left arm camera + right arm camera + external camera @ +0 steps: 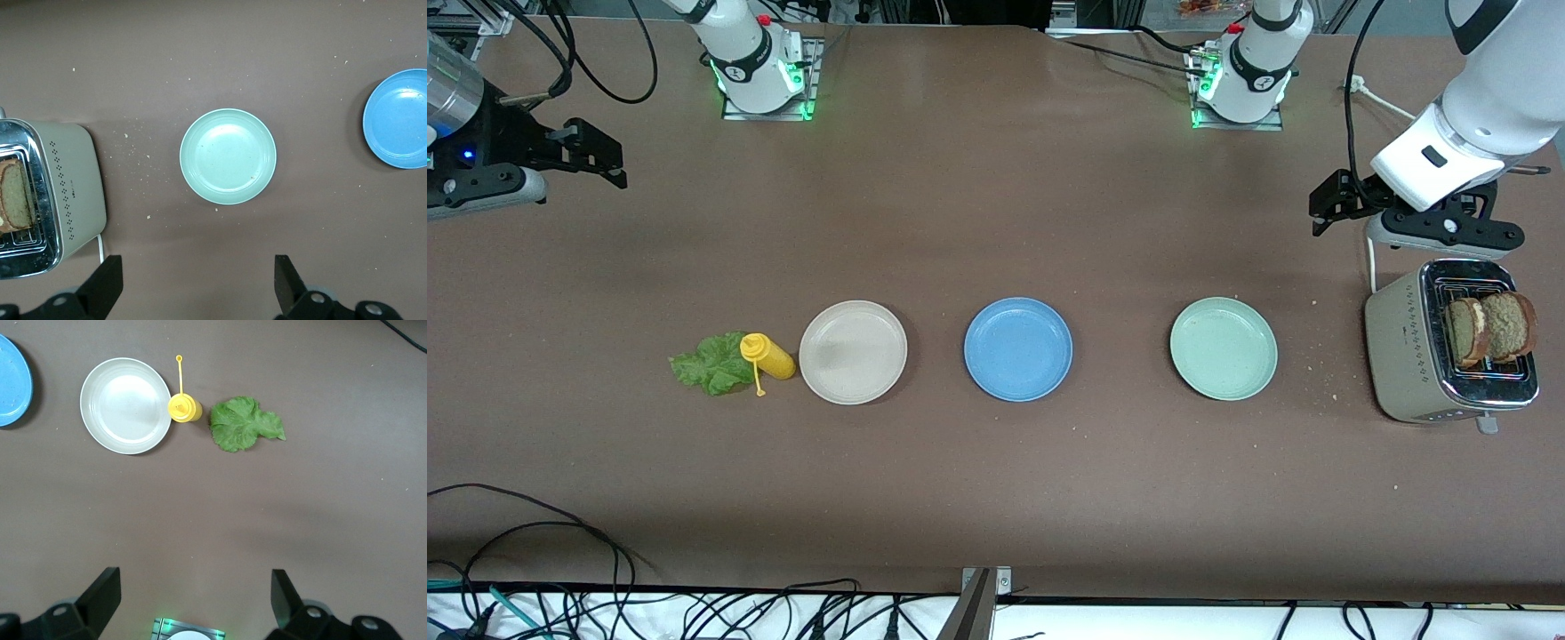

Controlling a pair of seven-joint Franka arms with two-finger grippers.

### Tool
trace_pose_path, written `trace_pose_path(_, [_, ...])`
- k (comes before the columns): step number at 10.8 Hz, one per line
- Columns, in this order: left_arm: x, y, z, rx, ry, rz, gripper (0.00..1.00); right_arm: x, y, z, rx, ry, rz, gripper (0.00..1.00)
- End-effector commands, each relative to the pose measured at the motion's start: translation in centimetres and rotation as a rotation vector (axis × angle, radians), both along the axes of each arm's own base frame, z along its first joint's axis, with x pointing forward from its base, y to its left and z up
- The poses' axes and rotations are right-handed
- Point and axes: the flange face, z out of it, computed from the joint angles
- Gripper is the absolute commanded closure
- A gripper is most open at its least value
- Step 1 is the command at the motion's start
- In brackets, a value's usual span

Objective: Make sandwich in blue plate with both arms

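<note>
Blue plate: round sky-blue plate point(1018, 348) is sitting bare at table point(996, 498) centre, with the beige plate point(853, 352) at its 9 o'clock and the pale green plate point(1224, 348) at 3 o'clock.
Toast: two brown slices point(1490, 327) are standing in the toaster point(1449, 342).
Lettuce: green leaf point(713, 363) is lying beside the yellow bottle point(767, 356).
Left claw point(1329, 209): hanging wide open, holding nothing.
Right claw point(596, 160): hanging wide open, holding nothing.

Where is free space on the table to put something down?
Bare table lies between the blue plate and the pale green plate, and between all plates and the arm bases. It is crowded where lettuce, yellow bottle and beige plate meet.
</note>
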Motion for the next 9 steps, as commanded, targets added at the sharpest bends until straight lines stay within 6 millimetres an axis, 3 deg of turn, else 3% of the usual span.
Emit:
trace_pose_path(1, [0.27, 0.05, 0.45, -0.008, 0.006, -0.012, 0.00, -0.35, 0.02, 0.90, 0.016, 0.002, -0.013, 0.00])
trace_pose_path(9, [0.25, 0.06, 0.44, -0.008, 0.007, -0.012, 0.00, -0.11, -0.30, 1.20, 0.016, -0.005, -0.007, 0.00])
